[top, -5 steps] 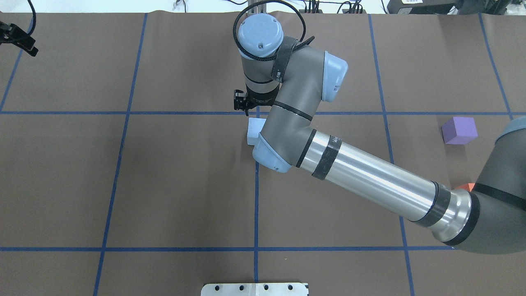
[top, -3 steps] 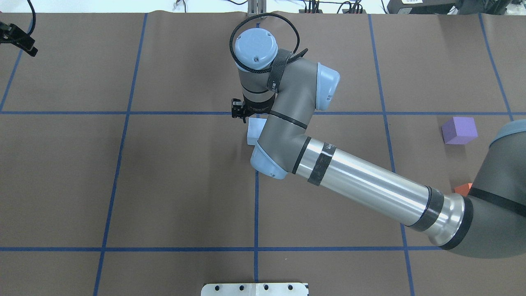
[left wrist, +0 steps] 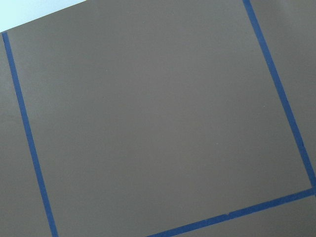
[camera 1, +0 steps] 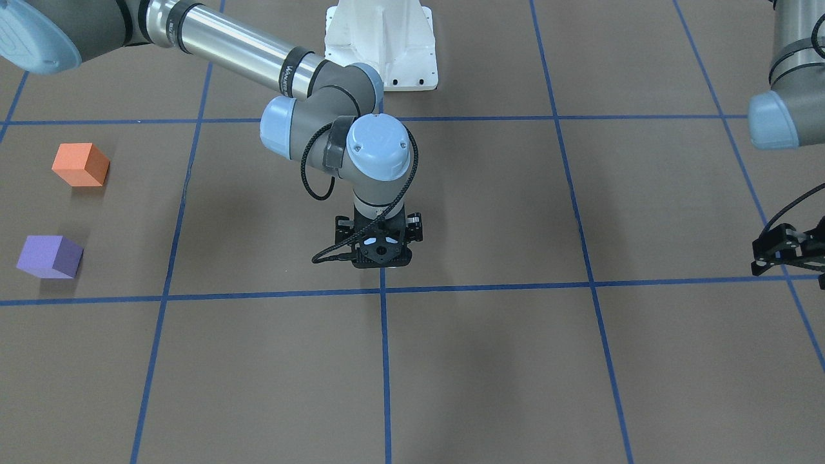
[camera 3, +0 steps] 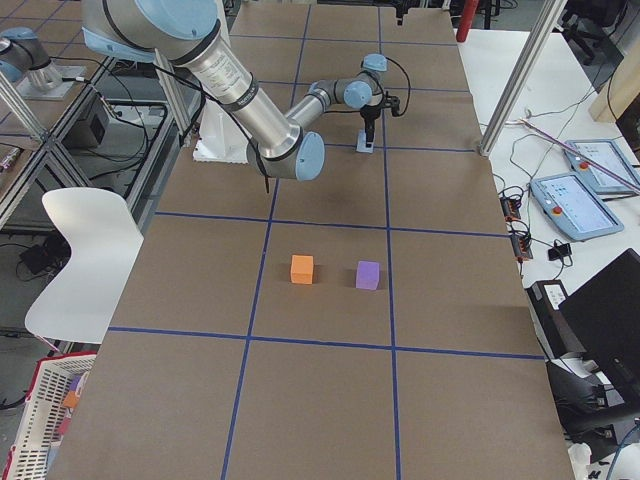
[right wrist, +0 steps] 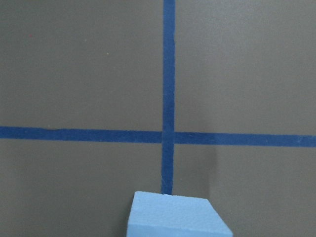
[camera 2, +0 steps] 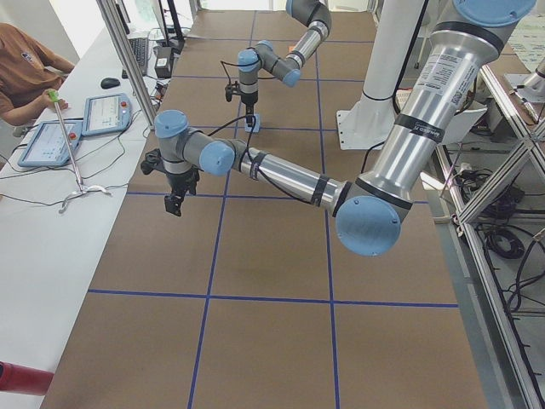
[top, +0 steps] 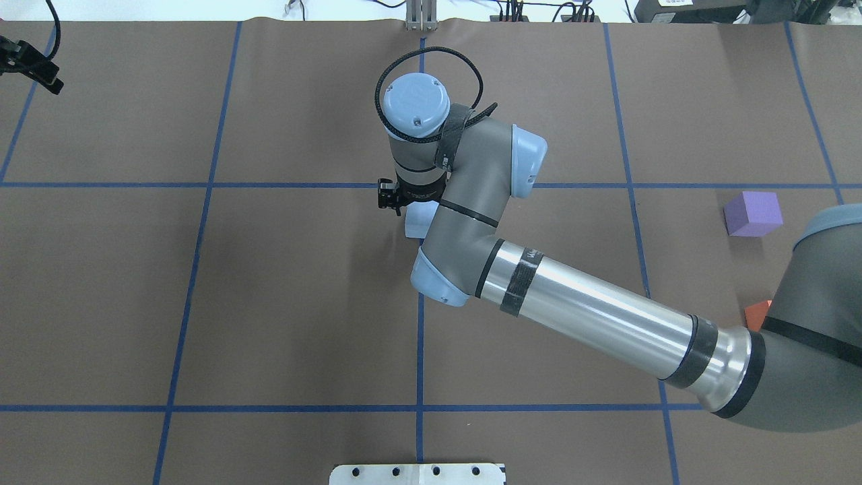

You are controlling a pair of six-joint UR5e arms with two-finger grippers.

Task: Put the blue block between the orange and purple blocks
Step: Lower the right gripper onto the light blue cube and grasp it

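The blue block [top: 417,219] lies on the brown table near the centre grid crossing, and its top edge shows at the bottom of the right wrist view [right wrist: 177,217]. My right gripper [camera 1: 381,258] points straight down right over it, looks open and holds nothing. It hides the block in the front view. The orange block [camera 1: 80,164] and the purple block [camera 1: 49,256] sit apart at the table's right end. My arm partly covers the orange block in the overhead view [top: 757,314]. My left gripper [camera 1: 764,258] hangs open and empty at the far left.
The white robot base plate [camera 1: 380,45] stands at the near middle edge. Blue tape lines [top: 202,185] grid the brown table. An operator [camera 2: 30,64] sits at a side bench with tablets beyond the far edge.
My right wrist has moved down toward the blue block. The blocks and the left arm have not moved.
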